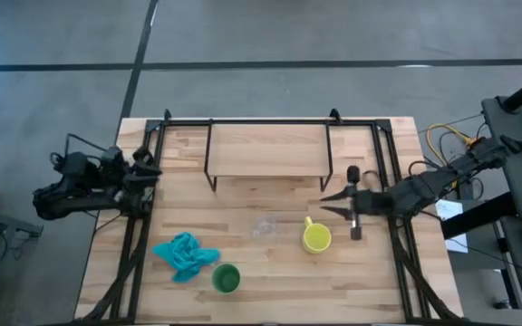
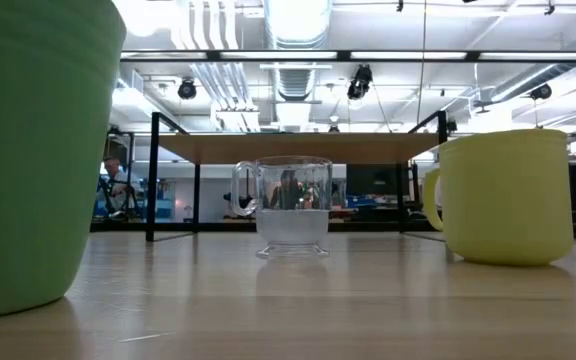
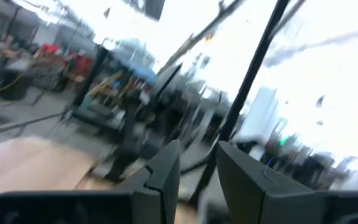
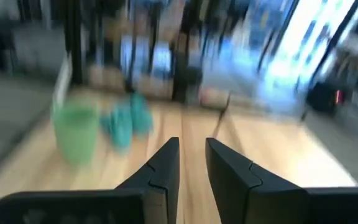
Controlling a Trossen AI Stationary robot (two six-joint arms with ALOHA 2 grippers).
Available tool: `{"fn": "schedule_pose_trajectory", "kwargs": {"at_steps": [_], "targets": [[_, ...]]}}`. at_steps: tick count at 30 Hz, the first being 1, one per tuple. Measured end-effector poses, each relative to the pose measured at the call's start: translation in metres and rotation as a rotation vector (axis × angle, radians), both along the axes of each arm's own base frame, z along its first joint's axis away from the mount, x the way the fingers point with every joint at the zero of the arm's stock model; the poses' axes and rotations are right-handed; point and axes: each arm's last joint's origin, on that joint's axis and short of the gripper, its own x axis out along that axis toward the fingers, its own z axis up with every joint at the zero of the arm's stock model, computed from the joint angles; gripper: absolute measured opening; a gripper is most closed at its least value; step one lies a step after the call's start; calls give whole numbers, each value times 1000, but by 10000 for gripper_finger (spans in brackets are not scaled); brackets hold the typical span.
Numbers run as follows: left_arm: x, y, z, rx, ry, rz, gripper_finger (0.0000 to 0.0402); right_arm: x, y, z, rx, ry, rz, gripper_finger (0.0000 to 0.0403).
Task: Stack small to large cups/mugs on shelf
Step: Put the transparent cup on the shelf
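Green cup (image 1: 226, 278), yellow mug (image 1: 316, 238), glass cup (image 2: 292, 207): three vessels (none on shelf (image 1: 268, 148)); both hands' fingers slightly apart.

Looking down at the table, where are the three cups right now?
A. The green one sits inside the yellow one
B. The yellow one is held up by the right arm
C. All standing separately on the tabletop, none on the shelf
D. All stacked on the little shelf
C: the green cup, the clear glass cup and the yellow mug each stand apart on the tabletop, and the shelf carries nothing.
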Motion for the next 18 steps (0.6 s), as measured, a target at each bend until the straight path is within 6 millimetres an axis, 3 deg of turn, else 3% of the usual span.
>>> {"fn": "schedule_pose_trajectory", "kwargs": {"at_steps": [5, 10, 14, 18], "targets": [[-9, -1, 19, -139, -210, -68, 91, 26, 13, 16, -88, 248, -21, 73], [-15, -2, 26, -166, -283, -118, 91, 60, 31, 37, -202, 261, 17, 73], [-6, -4, 14, -156, -105, -184, 91, 83, 41, 45, -309, 289, -7, 73], [10, -2, -7, -205, 125, -138, 91, 97, 46, 54, -299, 309, -88, 73]]}}
